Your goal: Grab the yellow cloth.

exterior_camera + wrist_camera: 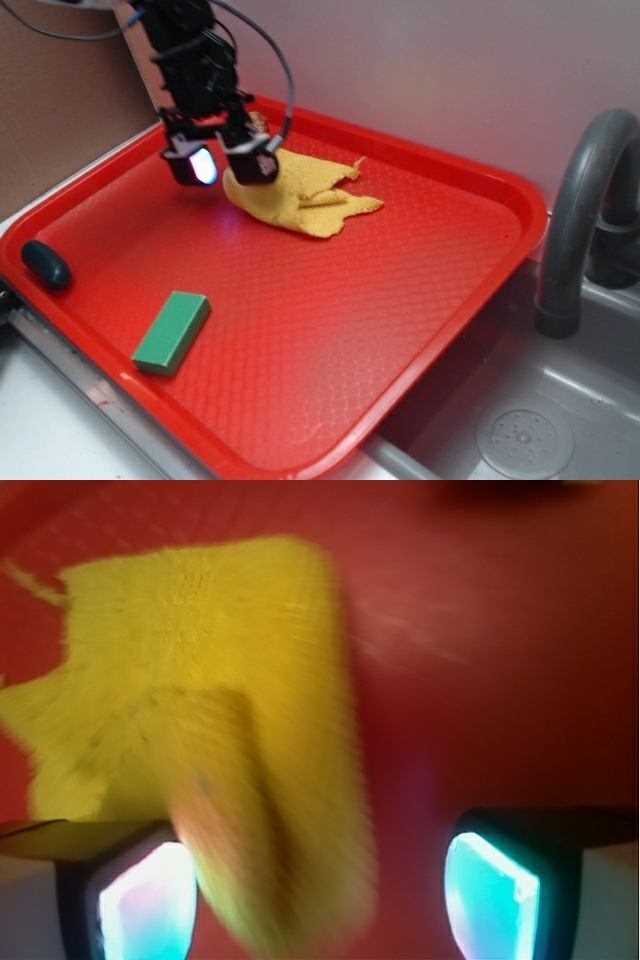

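Black gripper (222,160) hangs jaws apart, empty, over the left end of the mustard-yellow waffle-weave cloth (305,200) toward the red plastic tray's (420,300) far edge. Risk: closing off-centre pinches only a fold, which slips out.

One yellow cloth (305,200), one green block (172,332) and one dark oval object (46,265) are counted on one red tray (400,330); one grey faucet (585,215) is seen at 3 o'clock.

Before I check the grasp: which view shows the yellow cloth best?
The exterior view: the whole cloth lies sharp on the tray, one end under the gripper. The wrist view shows it close but blurred.
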Robot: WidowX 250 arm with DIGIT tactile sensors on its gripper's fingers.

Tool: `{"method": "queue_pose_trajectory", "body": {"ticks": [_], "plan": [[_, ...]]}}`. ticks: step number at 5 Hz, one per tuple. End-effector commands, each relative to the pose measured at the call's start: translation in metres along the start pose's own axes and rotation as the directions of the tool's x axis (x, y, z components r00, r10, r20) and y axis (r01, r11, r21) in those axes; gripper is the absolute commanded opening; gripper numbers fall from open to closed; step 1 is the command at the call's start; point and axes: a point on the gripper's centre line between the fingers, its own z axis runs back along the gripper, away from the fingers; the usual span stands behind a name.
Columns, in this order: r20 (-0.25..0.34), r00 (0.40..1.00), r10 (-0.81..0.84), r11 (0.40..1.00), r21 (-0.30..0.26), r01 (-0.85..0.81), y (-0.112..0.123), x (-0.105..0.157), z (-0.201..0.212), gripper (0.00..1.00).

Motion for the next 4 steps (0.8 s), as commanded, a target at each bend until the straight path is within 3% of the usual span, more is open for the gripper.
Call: {"method": "queue_pose_trajectory", "body": {"ticks": [1,2,4], "plan": [[0.007,0.997,-0.082,0.996,-0.022,0.082,-0.024,0.011,-0.018,1.00],[0.010,0.991,-0.132,0.990,0.052,0.132,-0.028,0.005,-0.018,0.00],[0.014,0.991,-0.131,0.959,0.254,0.124,-0.021,-0.011,0.023,0.00]]}}
